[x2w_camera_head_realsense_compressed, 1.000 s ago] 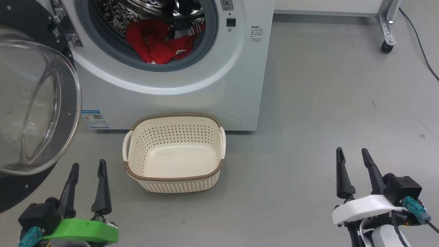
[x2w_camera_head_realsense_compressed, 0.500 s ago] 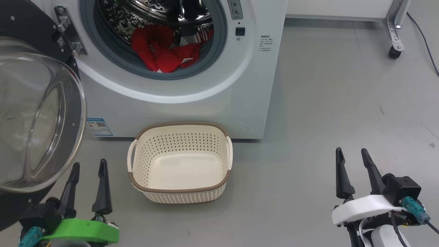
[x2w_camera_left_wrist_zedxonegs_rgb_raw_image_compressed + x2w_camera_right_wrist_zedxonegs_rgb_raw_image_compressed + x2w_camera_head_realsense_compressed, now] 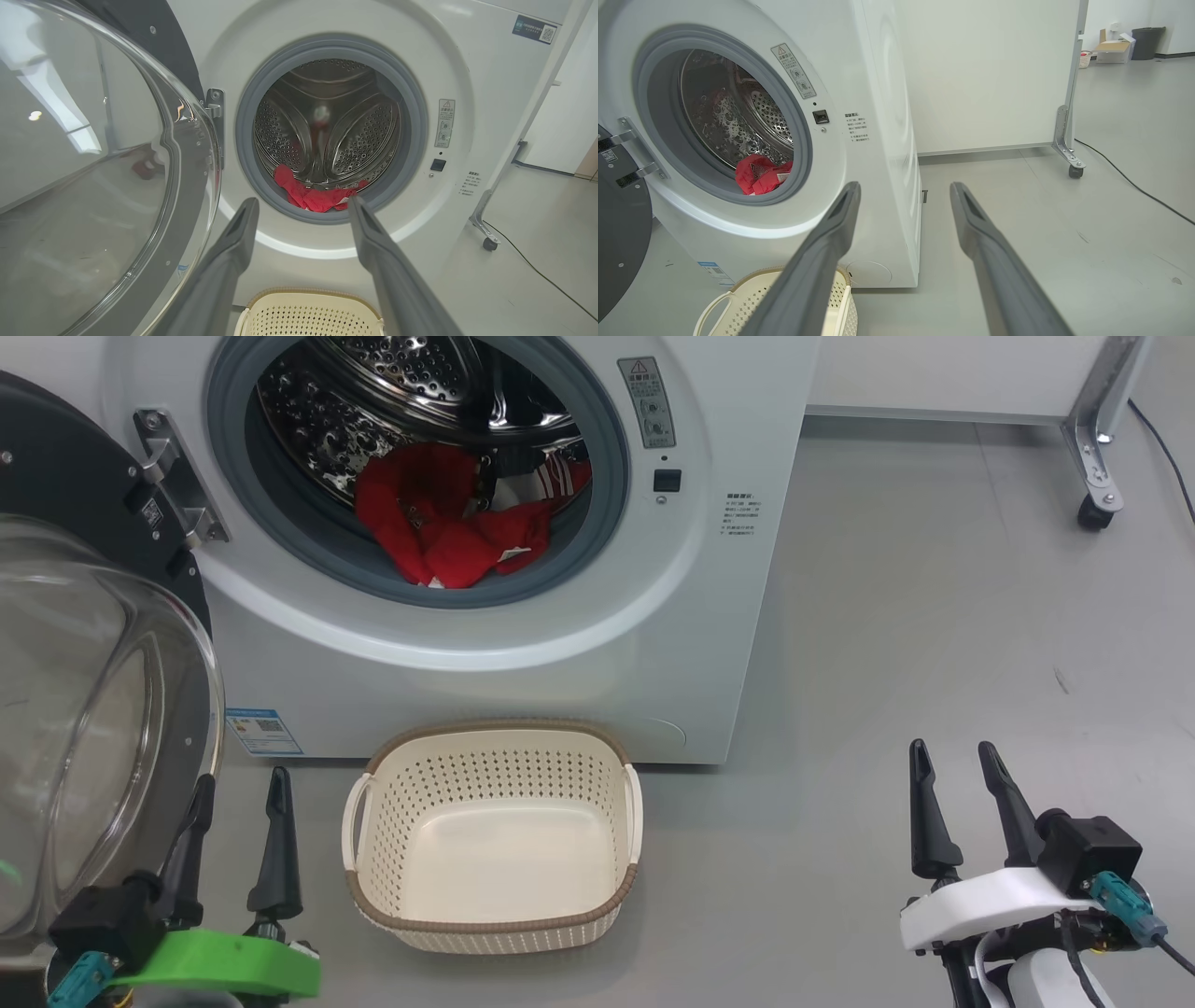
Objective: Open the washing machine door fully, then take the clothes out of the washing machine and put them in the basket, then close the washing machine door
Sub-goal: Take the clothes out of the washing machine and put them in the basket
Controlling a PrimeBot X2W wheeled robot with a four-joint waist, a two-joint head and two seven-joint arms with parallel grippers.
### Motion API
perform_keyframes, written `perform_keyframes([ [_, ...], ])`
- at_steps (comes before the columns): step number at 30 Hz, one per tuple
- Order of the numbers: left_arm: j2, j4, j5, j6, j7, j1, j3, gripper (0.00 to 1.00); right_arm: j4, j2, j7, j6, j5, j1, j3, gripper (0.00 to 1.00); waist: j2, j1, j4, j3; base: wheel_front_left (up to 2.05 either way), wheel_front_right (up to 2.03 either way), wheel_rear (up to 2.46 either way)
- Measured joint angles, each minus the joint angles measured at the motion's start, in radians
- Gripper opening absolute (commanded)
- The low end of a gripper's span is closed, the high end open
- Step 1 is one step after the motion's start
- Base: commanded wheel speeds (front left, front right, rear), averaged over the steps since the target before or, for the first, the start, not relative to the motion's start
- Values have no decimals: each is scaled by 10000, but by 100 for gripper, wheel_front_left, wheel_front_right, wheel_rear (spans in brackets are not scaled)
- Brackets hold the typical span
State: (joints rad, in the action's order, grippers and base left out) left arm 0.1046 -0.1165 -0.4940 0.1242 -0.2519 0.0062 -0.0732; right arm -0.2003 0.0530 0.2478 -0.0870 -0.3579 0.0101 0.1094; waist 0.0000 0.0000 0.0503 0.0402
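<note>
The washing machine [image 3: 560, 644] [image 3: 490, 56] [image 3: 878, 70] stands with its round door [image 3: 93, 709] [image 3: 93, 163] swung out to the left, the glass bowl bulging toward me. Red clothes [image 3: 439, 523] [image 3: 313, 193] [image 3: 759, 175] lie at the front of the steel drum. The cream basket [image 3: 493, 915] [image 3: 308, 298] [image 3: 738, 289] sits bare inside, on the floor below the opening. My left gripper [image 3: 240, 786] [image 3: 301, 203] hangs open beside the door's lower edge. Off to the right, my right gripper [image 3: 952, 753] [image 3: 903, 186] is open above bare floor.
A white panel on a metal leg with a castor [image 3: 1092, 513] [image 3: 1073, 170] stands right of the machine. A black cable [image 3: 1162, 448] [image 3: 1134, 182] trails over the grey floor there. A bin and a box [image 3: 1129, 44] sit far off.
The camera has shifted, so the machine and basket sit lower in the head view and more of the drum shows. Both grippers stay open and have moved with the camera.
</note>
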Motion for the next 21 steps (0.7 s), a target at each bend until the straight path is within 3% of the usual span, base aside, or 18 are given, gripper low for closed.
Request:
perform_keyframes([
  [21, 6, -4, 15, 0, 0, 10, -253, 100, -27, -40, 0, -33, 29, 1, 36, 100, 0, 0, -16, 55, 79, -79, 0],
])
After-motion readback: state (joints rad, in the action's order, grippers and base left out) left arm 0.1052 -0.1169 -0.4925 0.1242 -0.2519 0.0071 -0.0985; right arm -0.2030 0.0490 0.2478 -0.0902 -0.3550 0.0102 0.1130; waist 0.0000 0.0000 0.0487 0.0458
